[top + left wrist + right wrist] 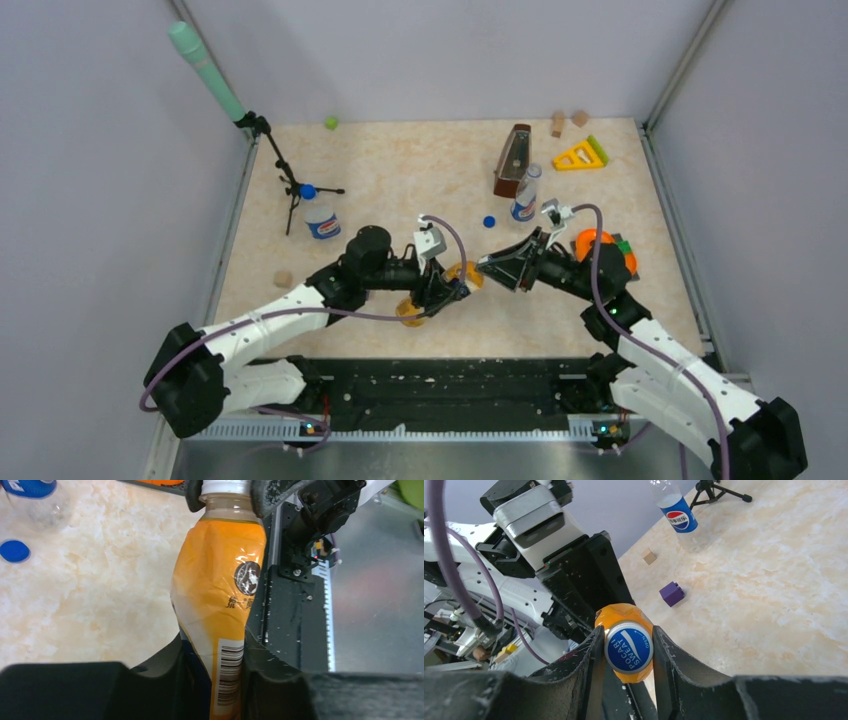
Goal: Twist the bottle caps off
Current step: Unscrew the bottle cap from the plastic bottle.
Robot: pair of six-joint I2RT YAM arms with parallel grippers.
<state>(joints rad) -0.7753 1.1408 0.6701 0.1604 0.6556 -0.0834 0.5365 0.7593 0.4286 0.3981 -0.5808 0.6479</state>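
Nearest the arm bases, toward 6 o'clock of the tabletop [400,170], the orange bottle [215,580] spans the gap between the two arms. The left fingers [150,680] are closed on its lower body, pinching the crumpled label in beside the barcode. The right fingers [579,680] are clamped on either side of the printed blue cap [629,648] at the bottle's other end (the lettering reads Pocari Sweat), and that cap sits on the bottle's mouth. Just beyond, at 12 o'clock from the right fingers, a loose blue cap [489,222] lies flat on the tabletop, apart from any bottle. In the right wrist view a purple cube [672,593] rests on the tabletop past the left arm. Farther off, at 10 o'clock, a clear Pepsi bottle [321,218] stands upright with a third blue cap [307,190] on top, close to the legs of a tripod [290,185]. At 1 o'clock a second labelled bottle [525,198] stands just beside a brown wedge-shaped object [512,160]. A yellow triangle [580,155] lies beyond it.
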